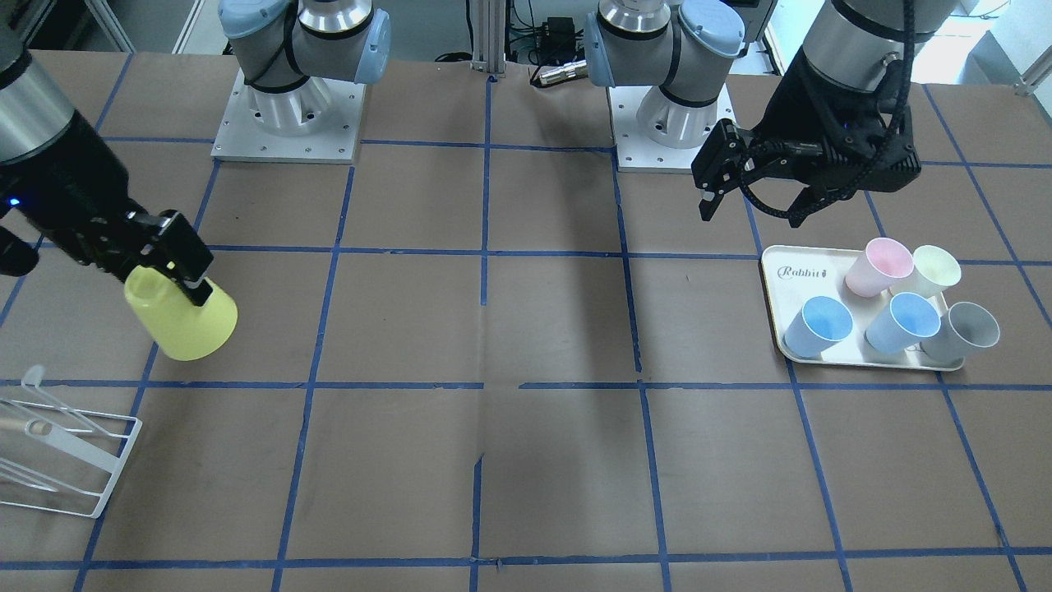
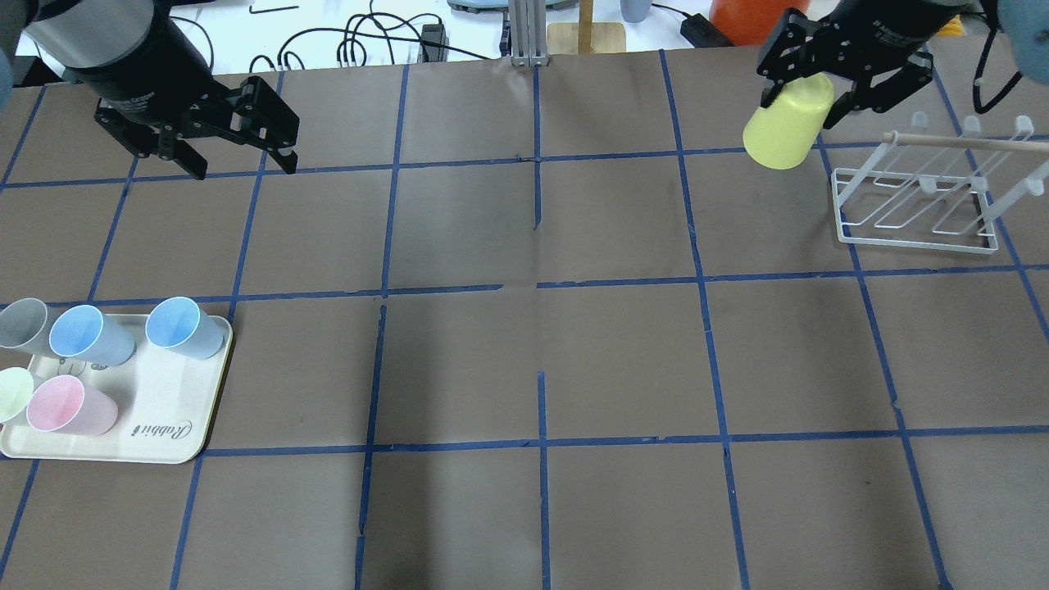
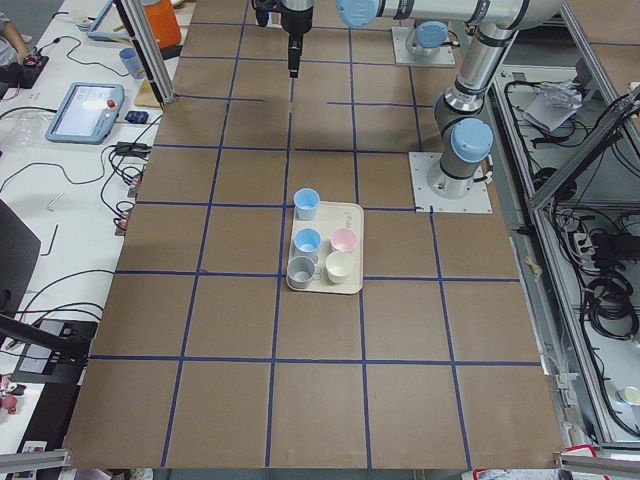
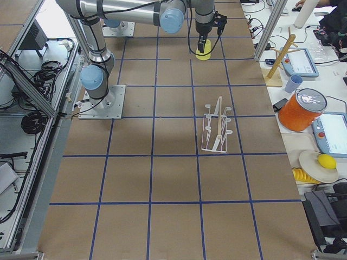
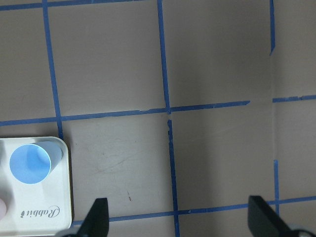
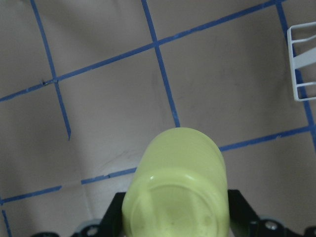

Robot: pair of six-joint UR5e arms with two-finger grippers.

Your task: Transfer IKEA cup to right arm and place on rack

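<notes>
**A:** Lemon-yellow tapered plastic cup [image 6: 175, 197]: where?

**B:** My black right gripper [image 2: 799, 94] pinches its base wall, aloft, far right, beside the white wire rack [image 2: 918, 244]. Light, slick, squashy, I'd guess. Left gripper [image 2: 244, 170] gapes empty.

Left arm [image 1: 645, 45] and right arm [image 1: 329, 41]: silver tubes, light-blue joint caps, black seam rings. Each on a square grey base plate [image 1: 246, 152] w/ small screws along its edge. Left gripper [image 1: 752, 210] and right gripper [image 2: 799, 102] black, 2-finger; thick braided black cable [image 1: 906, 49] on both arms.
</notes>
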